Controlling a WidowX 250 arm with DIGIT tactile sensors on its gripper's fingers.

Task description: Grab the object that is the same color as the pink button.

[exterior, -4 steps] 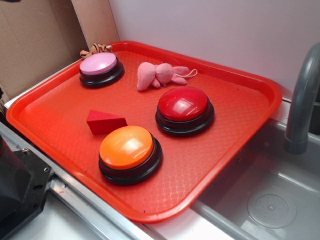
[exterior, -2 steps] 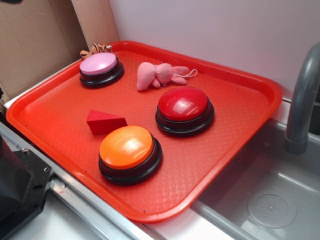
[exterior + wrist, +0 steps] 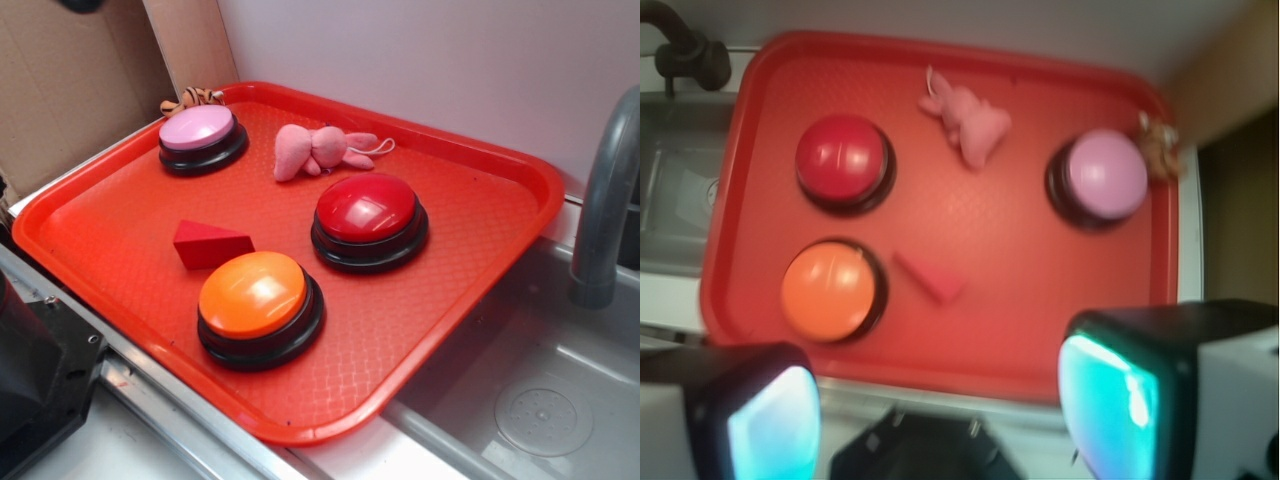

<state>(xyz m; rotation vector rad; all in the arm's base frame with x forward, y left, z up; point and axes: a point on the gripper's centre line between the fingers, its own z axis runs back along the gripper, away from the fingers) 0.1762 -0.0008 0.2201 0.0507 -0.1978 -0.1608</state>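
The pink plush bunny (image 3: pixel 318 150) lies near the tray's back edge, between the pink button (image 3: pixel 198 130) and the red button (image 3: pixel 366 210). From above, the wrist view shows the bunny (image 3: pixel 975 122) at the tray's far side and the pink button (image 3: pixel 1105 173) to its right. My gripper (image 3: pixel 940 420) is open and holds nothing. It hangs high over the tray's near rim, far from the bunny, with both fingers (image 3: pixel 1120 400) at the bottom of the view. In the exterior view only a dark bit of the arm (image 3: pixel 80 4) shows at the top left.
On the red tray (image 3: pixel 470 270) also stand an orange button (image 3: pixel 255 295) and a red wedge block (image 3: pixel 210 243). An orange-striped plush (image 3: pixel 190 98) lies behind the pink button. A sink with a grey faucet (image 3: pixel 605 210) is at the right, cardboard at the left.
A dark part of the arm has edged a little further into the top left corner of the exterior view. Nothing on the tray has moved.
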